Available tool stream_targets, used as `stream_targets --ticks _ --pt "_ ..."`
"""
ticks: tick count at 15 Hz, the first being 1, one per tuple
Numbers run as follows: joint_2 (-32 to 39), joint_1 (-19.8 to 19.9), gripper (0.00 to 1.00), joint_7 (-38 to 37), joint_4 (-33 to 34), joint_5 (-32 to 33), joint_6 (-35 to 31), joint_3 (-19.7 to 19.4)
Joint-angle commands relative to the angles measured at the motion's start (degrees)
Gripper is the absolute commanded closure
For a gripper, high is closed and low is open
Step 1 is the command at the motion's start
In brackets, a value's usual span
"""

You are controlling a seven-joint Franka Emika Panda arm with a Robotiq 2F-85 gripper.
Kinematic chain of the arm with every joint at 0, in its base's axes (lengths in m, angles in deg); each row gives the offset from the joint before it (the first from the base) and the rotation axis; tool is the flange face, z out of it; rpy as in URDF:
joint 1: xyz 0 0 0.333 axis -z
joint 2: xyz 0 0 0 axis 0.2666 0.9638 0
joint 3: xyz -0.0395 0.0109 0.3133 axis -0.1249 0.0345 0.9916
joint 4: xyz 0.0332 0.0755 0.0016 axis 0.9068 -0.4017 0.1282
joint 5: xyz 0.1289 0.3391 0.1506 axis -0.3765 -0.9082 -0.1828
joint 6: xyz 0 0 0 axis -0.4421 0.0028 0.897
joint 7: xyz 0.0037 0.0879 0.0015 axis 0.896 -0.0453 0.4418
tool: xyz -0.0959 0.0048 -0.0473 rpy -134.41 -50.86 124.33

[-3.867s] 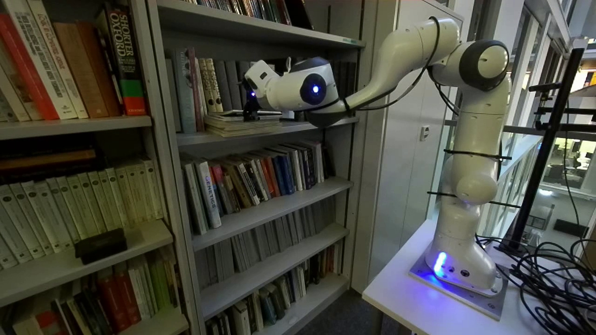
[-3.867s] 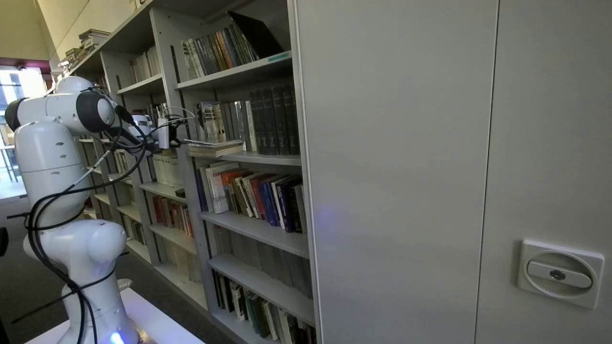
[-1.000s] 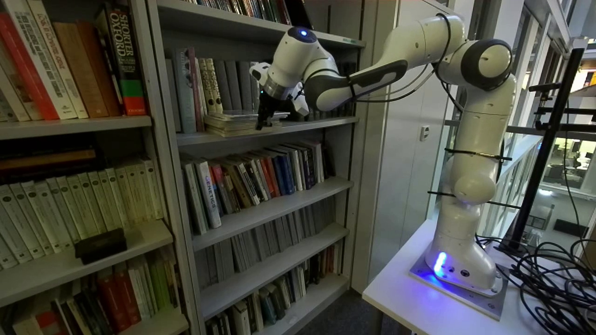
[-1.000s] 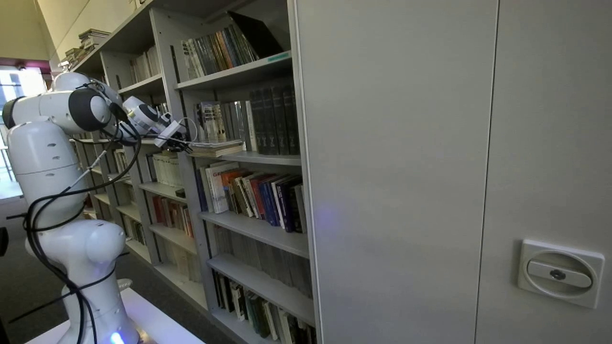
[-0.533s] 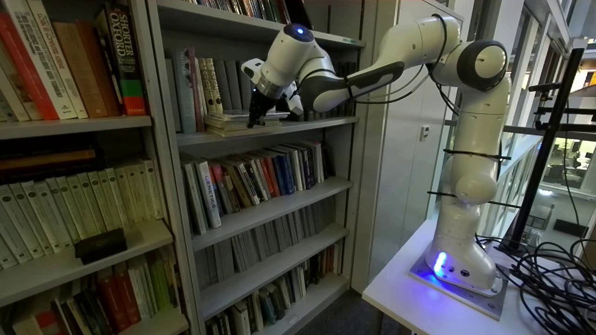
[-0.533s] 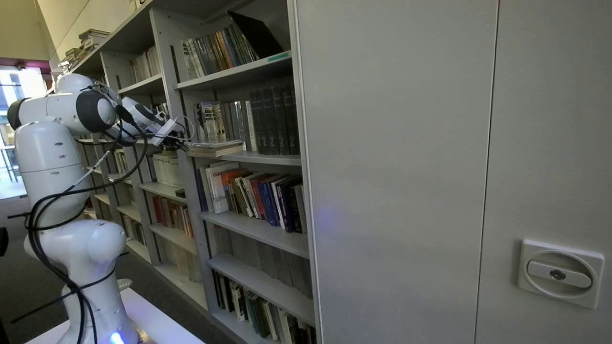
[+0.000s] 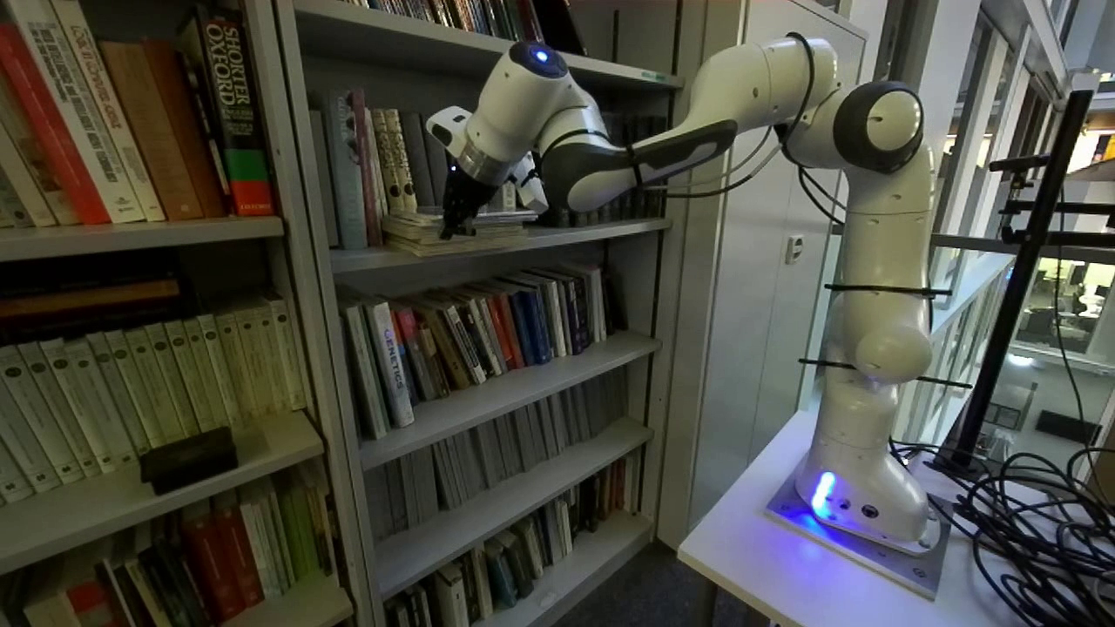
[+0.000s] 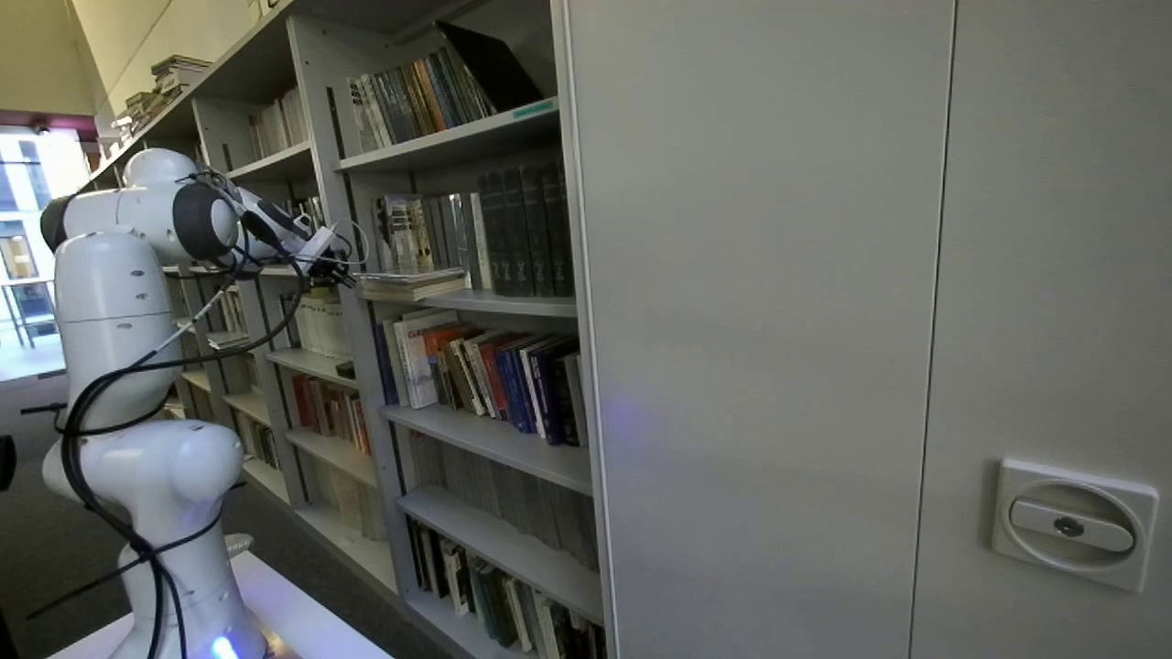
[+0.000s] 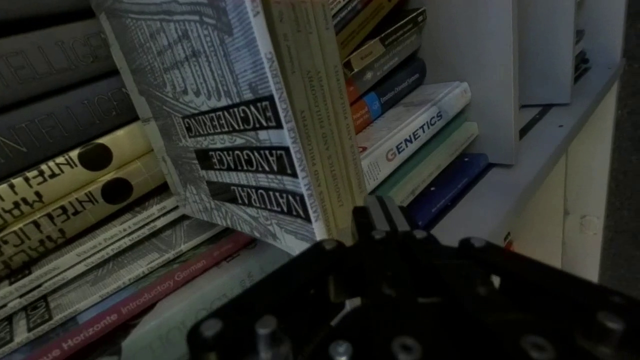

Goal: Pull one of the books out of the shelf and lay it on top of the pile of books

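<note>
Likely done, we judge: thin grey-and-black printed paperback [image 9: 200, 85] lies flat atop cream-spined book pile [image 7: 411, 232] on the grey metal shelf [image 7: 601, 232]. Black metal gripper [image 9: 382, 206]: 2 fingers pressed together, empty; probably only backing off left.

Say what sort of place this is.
Probably a university library or a lab's book corner. A grey bookcase holds rows of books, the wrist view shows a Genetics book and a Natural Language Engineering volume, and a robot arm stands on a table.
</note>
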Motion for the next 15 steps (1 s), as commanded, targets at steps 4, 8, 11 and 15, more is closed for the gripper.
stream_targets --ticks 4,8,11,15 --pt "6.2 -2.0 1.00 10.6 9.3 -2.2 8.3 -0.1" --pt "6.6 -2.2 1.00 14.0 11.4 -4.5 10.2 -0.2" --pt "3.5 -1.5 0.67 14.4 9.1 -7.9 7.9 -0.2" --pt "-4.9 0.8 0.35 11.0 -0.2 -13.9 4.8 -1.4"
